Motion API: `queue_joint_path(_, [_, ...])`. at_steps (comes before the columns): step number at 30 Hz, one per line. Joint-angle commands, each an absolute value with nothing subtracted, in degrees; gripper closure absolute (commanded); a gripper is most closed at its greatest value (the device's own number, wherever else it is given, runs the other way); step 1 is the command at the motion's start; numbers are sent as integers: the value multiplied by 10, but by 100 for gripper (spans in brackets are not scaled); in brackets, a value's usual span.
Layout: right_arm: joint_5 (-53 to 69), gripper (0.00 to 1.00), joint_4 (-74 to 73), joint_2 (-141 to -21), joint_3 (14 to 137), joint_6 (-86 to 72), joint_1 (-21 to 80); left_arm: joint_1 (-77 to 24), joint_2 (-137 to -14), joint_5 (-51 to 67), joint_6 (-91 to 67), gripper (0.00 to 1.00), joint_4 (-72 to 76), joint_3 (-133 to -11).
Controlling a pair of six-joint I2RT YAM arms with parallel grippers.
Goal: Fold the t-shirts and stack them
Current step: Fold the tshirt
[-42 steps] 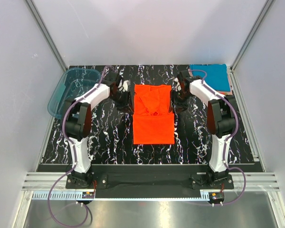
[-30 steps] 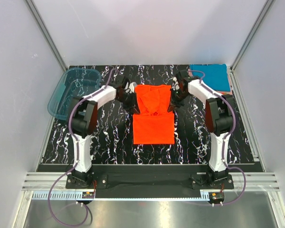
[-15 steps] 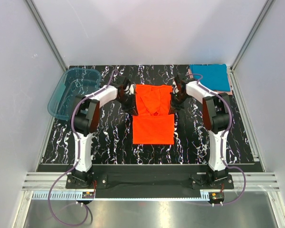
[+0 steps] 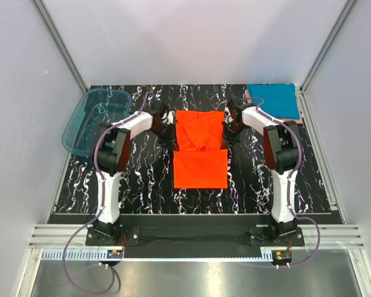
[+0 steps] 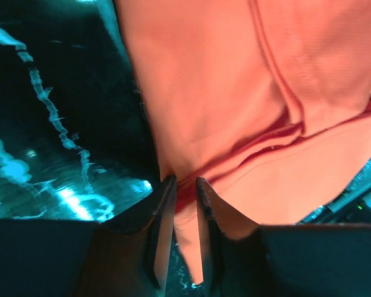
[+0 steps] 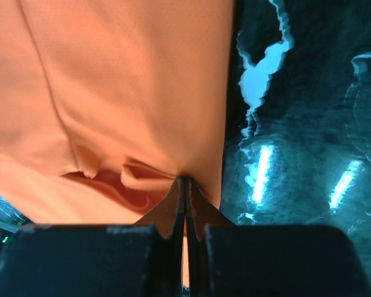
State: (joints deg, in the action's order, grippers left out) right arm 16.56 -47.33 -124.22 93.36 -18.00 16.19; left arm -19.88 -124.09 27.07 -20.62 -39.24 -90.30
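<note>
The orange-red t-shirt [image 4: 201, 145] lies partly folded in the middle of the black marbled table, its lower half doubled over. My left gripper [image 4: 169, 131] is at the shirt's left edge. In the left wrist view its jaws [image 5: 185, 182] stand slightly apart, open, with the edge of the orange cloth [image 5: 235, 93] running through the gap. My right gripper [image 4: 227, 132] is at the right edge. In the right wrist view it [image 6: 185, 180] is shut on a pinched fold of the orange cloth [image 6: 123, 80]. A teal blue folded t-shirt [image 4: 272, 99] sits at the back right corner.
A translucent teal tub [image 4: 89, 117] stands at the table's back left corner. A pinkish edge [image 4: 295, 119] shows under the teal shirt. Grey walls and metal rails close in the table on three sides.
Both grippers have moved in against the shirt's side edges, and the doubled-over lower part has settled. The left jaws have parted from the cloth; the right stays pinched.
</note>
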Motion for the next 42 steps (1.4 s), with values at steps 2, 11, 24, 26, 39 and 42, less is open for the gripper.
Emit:
queue_joint_path(2, [130, 100, -470, -1252, 933, -157, 163, -199, -1238, 208, -177, 67, -393, -901])
queue_joint_path(11, [69, 64, -557, -1155, 975, -156, 163, -201, -1085, 141, -168, 47, -443, -898])
queue_joint_path(24, [142, 22, -528, -917, 668, -233, 232, -311, -862, 170, -237, 44, -381, -583])
queue_joint_path(26, [167, 23, -492, -898, 627, -270, 242, -334, -850, 169, -289, 44, -347, -542])
queue_joint_path(39, [81, 24, -455, -818, 591, -180, 315, -486, -750, -66, -155, 36, -295, -508])
queue_joint_path(42, [78, 22, -459, -812, 604, -149, 338, -502, -751, -64, -133, 38, -293, -509])
